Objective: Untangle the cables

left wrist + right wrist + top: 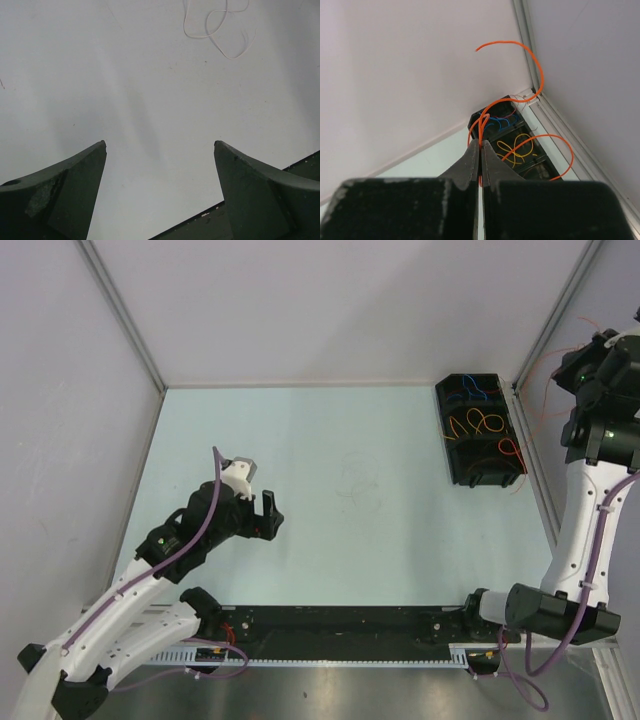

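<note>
The counter [330, 560] is boxed in by walls at the left, back and right, with a black rail along its near edge. Most of its middle lies open. A black compartmented tray [487, 478] sits in the far right corner, close beside the right wall, its long axis running near to far.

The left fingers [268, 512] hover low over the left-centre of the counter, spread wide with nothing between them. From the left wrist, a thin pale cable [202, 37] lies in loose loops flat on the counter, ahead of the fingertips and well apart from them.

The right fingers [480, 147] are raised high by the right wall, above the tray, and pinched tight on the orange cable [506, 42]. It rises from the fingertips. One end curls up in a wide arc toward the corner post. Another loop swings out to the right and droops over the tray.

In the tray, a blue cable [478, 393] fills the far compartment, a yellow cable [480, 423] coils in the middle one, and a red cable [510, 450] lies in the far one with the blue.
</note>
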`<state>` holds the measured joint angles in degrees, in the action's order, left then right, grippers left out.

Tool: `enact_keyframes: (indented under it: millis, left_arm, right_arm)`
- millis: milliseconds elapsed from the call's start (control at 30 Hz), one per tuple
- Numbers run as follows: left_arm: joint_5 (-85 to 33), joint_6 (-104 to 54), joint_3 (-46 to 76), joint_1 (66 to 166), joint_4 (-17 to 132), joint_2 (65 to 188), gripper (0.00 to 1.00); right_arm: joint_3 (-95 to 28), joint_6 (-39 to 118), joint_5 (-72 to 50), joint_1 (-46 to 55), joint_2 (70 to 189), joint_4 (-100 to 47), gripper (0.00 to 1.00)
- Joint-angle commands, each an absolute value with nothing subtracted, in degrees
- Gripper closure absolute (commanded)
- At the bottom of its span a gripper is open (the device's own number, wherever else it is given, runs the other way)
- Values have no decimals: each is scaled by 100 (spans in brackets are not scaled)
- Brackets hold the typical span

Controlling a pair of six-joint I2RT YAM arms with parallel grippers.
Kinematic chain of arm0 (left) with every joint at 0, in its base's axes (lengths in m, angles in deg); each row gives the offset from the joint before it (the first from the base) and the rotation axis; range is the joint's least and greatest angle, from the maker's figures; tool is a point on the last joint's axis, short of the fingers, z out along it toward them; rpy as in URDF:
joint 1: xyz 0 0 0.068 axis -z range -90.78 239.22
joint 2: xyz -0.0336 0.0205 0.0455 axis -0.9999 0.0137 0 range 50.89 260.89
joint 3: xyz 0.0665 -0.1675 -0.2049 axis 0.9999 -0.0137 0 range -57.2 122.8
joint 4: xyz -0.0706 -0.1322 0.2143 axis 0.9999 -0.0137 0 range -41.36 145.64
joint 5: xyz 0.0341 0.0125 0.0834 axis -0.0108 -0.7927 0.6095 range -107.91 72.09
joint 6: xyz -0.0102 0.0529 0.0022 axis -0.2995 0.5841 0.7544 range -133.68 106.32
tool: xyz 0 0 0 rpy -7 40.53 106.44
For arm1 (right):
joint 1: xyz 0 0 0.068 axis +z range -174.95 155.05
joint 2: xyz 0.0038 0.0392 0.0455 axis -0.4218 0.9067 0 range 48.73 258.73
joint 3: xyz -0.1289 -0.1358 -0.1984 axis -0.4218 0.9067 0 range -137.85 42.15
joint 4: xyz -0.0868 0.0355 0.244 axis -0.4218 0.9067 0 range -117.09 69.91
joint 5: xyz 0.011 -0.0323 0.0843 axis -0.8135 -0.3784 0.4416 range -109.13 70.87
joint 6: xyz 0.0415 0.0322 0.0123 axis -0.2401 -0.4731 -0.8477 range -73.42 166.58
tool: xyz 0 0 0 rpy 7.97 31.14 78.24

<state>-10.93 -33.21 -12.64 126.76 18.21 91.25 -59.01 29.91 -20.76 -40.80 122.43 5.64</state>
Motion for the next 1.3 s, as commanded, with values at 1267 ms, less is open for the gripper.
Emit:
enact_keyframes:
  millis: [1267]
  left_arm:
    - [-930, -3434, -1299, 12666, 1926, 8939, 7]
  right_arm:
    - [-3924, 2364, -1306, -4605, 12985, -1171, 100]
